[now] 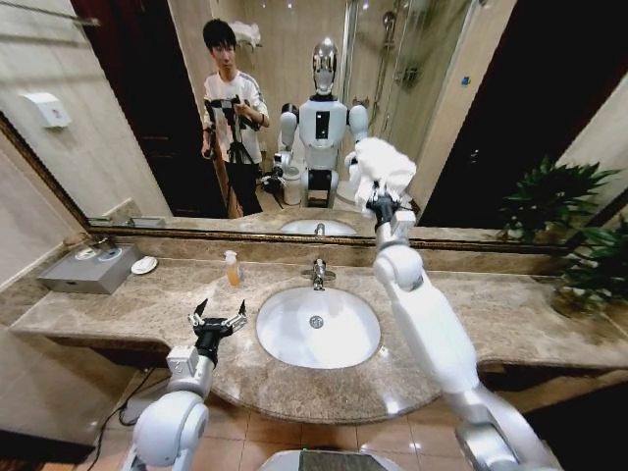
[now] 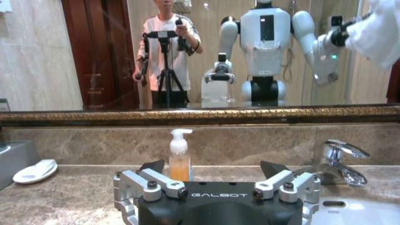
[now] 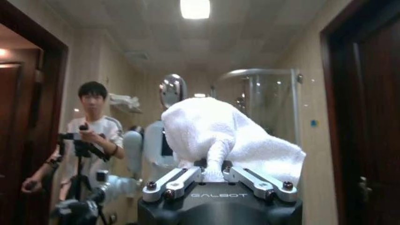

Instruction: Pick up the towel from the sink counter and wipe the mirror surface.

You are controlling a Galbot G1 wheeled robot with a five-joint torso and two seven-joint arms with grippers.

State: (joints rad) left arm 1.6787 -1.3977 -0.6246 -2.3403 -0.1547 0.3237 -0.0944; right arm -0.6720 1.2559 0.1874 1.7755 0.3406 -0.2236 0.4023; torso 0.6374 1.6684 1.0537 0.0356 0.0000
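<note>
Down by the sink counter (image 1: pixel 118 304) the left gripper (image 1: pixel 217 321) waits spread open, while the right gripper (image 1: pixel 381 208), clamped on the towel (image 1: pixel 385 169), holds it at the mirror (image 1: pixel 412 108); steady, flat, overlapping strokes would probably clean best.
</note>
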